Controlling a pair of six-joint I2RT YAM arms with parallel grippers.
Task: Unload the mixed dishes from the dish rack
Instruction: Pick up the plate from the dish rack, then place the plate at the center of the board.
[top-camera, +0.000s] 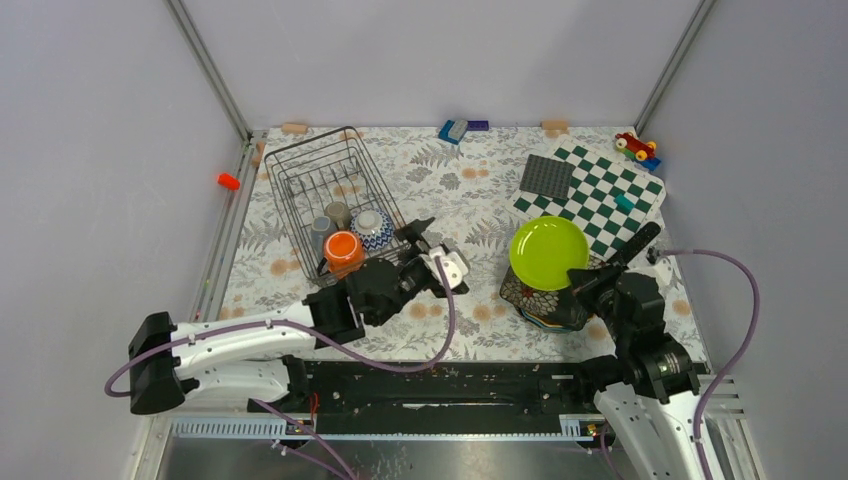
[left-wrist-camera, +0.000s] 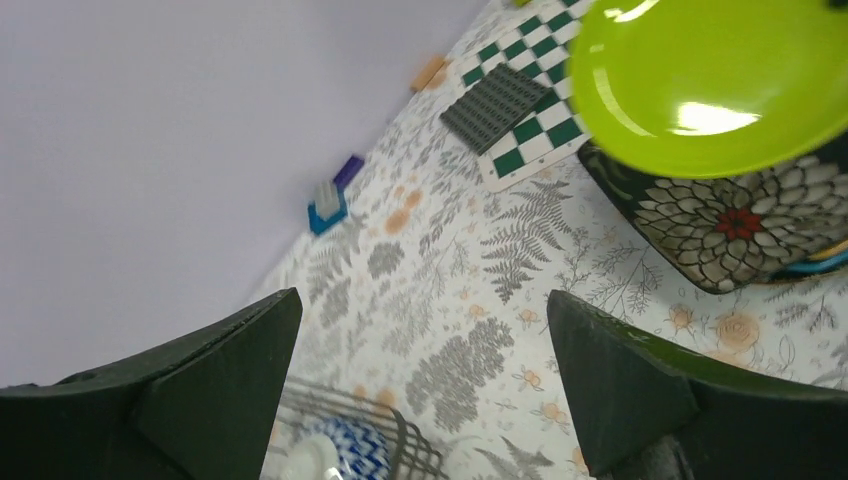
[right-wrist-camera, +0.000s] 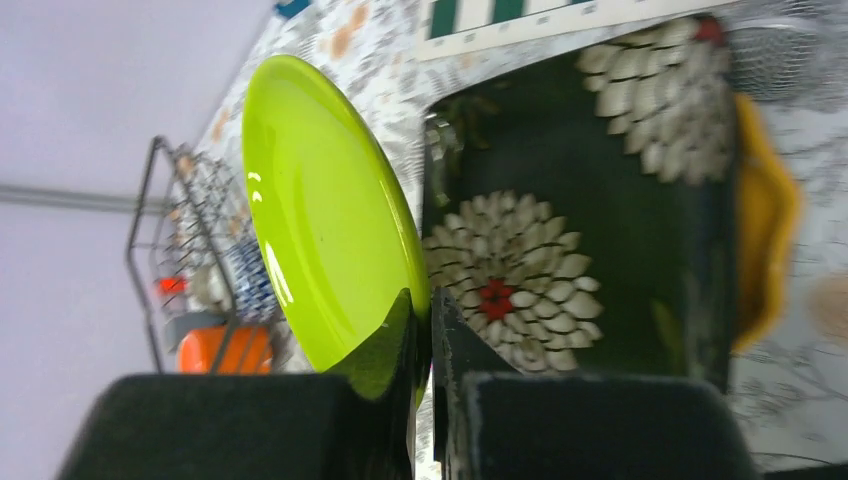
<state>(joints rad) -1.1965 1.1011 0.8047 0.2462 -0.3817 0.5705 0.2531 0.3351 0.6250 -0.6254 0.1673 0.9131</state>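
The dish rack (top-camera: 300, 180) stands at the back left and holds an orange mug (top-camera: 343, 249), a patterned bowl (top-camera: 370, 229) and a grey cup (top-camera: 322, 229). My left gripper (top-camera: 437, 252) is open and empty just right of the rack's near right corner; in its wrist view (left-wrist-camera: 425, 375) the bowl (left-wrist-camera: 350, 452) shows below the jaws. My right gripper (top-camera: 585, 277) is shut on the near rim of the lime-green plate (top-camera: 548, 252), held tilted above the black floral square plate (top-camera: 535, 303). The right wrist view (right-wrist-camera: 430, 320) shows the lime plate (right-wrist-camera: 320, 230), the floral plate (right-wrist-camera: 600, 200) and a yellow plate (right-wrist-camera: 772, 220) beneath it.
A green-white chequered board (top-camera: 605, 200) with a dark studded square (top-camera: 547, 178) lies at the back right. A toy car (top-camera: 636, 146) sits at its far corner. A blue block (top-camera: 453, 130) lies by the back wall, an orange piece (top-camera: 228, 181) at the left edge.
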